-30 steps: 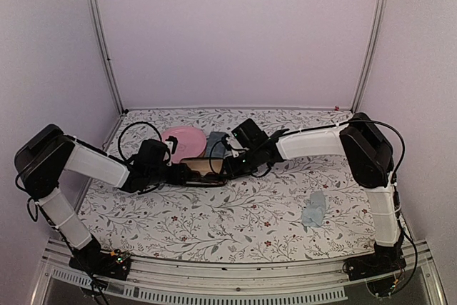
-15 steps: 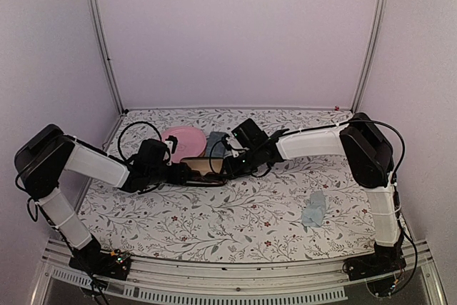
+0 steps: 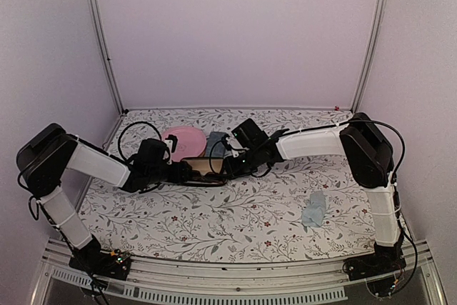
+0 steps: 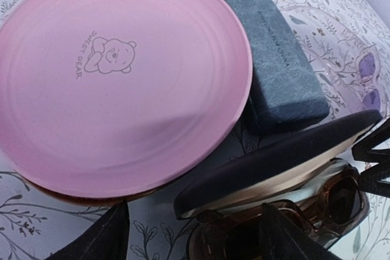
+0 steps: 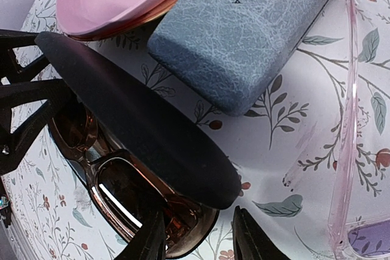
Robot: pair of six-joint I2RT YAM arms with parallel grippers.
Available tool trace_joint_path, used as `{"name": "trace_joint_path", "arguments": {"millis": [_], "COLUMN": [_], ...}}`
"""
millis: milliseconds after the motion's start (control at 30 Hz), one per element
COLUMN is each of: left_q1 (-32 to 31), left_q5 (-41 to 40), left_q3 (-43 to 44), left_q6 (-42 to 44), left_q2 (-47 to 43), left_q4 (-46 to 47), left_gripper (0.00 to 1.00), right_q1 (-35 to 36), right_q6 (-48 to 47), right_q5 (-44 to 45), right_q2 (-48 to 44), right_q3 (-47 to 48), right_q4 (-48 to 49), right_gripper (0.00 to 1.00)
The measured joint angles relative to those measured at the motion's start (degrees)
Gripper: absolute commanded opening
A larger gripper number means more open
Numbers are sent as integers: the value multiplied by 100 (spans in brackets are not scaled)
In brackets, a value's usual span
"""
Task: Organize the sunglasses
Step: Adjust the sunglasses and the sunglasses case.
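The reddish-brown sunglasses [image 5: 116, 190] with dark lenses lie inside the open black oval case [image 3: 203, 171], under its raised lid [image 5: 134, 120]. My left gripper [image 4: 195, 226] is open, its fingers either side of the case's left end, and bare cloth shows between one finger [image 4: 100, 238] and the case. My right gripper [image 5: 198, 226] is open at the other end. One of its fingers [image 5: 149, 238] is over the sunglasses' lens and the other stands just outside the rim. The pale pinkish sunglasses [image 5: 348, 108] lie on the cloth beside the right gripper.
A pink plate [image 3: 182, 139] with a bear print and a grey-blue rectangular case [image 3: 214, 141] sit just behind the black case. A small light blue cloth [image 3: 313, 208] lies at the front right. The floral tablecloth [image 3: 235, 226] covers the table between side walls.
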Motion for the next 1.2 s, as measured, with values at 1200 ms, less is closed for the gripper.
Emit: {"name": "trace_joint_path", "arguments": {"millis": [1200], "left_q1": [-31], "left_q5": [-17], "left_q3": [9], "left_q6": [92], "left_q2": [-470], "left_q4": [-522], "left_gripper": [76], "right_q1": [-2], "right_q6": [-57], "right_q5": [48], "right_q2": [-284], "right_q3": [0], "right_q4": [0], "right_gripper": [62]}}
